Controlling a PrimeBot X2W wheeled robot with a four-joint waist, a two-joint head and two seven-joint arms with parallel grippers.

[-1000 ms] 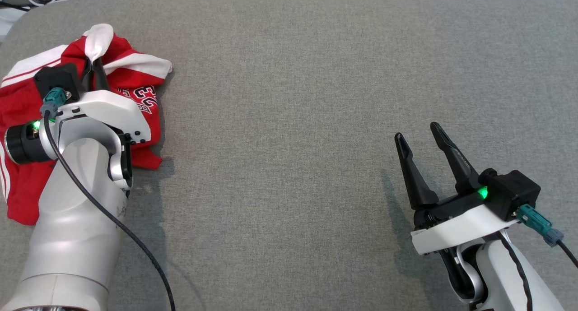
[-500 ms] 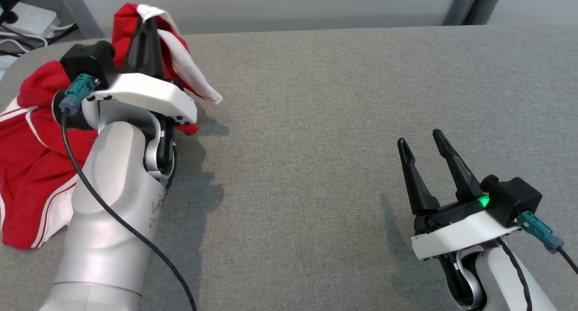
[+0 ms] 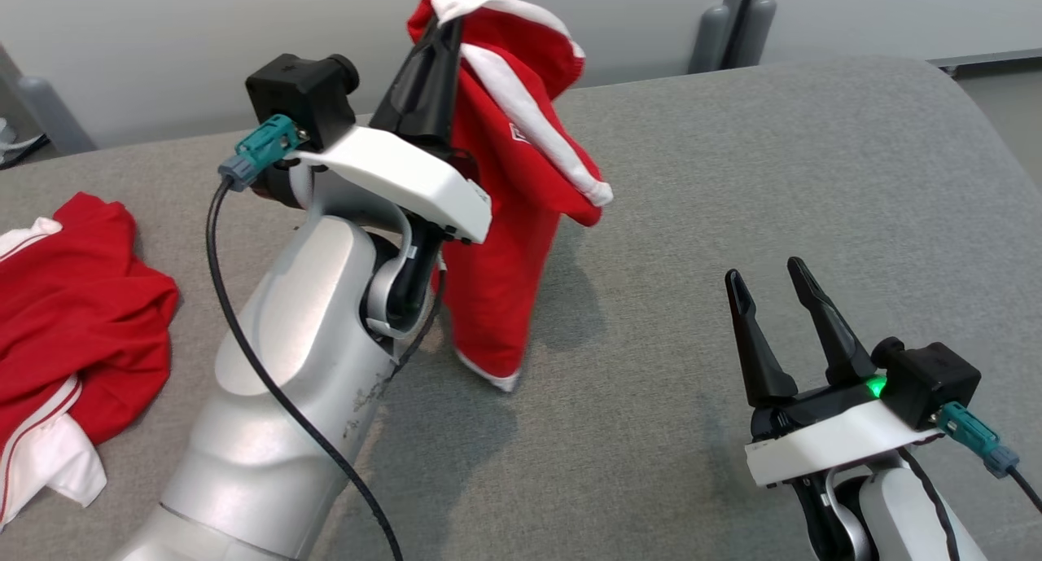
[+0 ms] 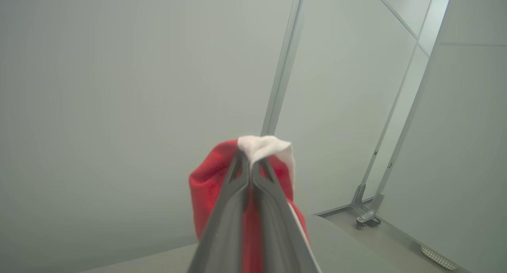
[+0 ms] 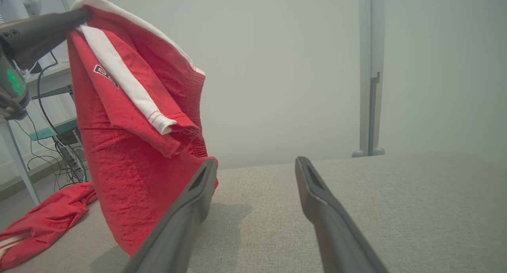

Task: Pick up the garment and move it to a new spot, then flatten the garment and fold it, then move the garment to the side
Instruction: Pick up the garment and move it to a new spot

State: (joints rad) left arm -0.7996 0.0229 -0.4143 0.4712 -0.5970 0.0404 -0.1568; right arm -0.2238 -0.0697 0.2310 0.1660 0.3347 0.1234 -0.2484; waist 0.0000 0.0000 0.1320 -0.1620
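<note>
Up in the air: a red garment on its way to a new spot

Right now the robot's left gripper (image 3: 448, 36) is high above the gray surface (image 3: 733, 154). Its fingers (image 3: 423, 89) are pressed tight together on a white-edged bit of the red garment (image 3: 505, 243). The garment hangs down from that pinch like a limp flag. Its bottom edge is very near the surface, and I cannot tell if it touches. Over on the robot's left lies a heap of red and white cloth (image 3: 73, 317). It looks apart from the hanging piece, though the arm hides the space between them.

The right gripper (image 3: 765, 272) sits low on the robot's right, well apart from the garment. Its fingers (image 3: 753, 341) are spread wide with nothing between them.

I think this is the first job: carrying the garment to a new spot. Only a small bit of cloth is caught, so the left fingers need a tight pinch all the way. Lifting a little higher would stop the bottom edge from dragging. A slow, smooth swing toward the bare middle of the surface looks best, so the cloth does not slip or twist. Then it should go down gently, bottom edge first, so it spreads out and is easier to flatten.
</note>
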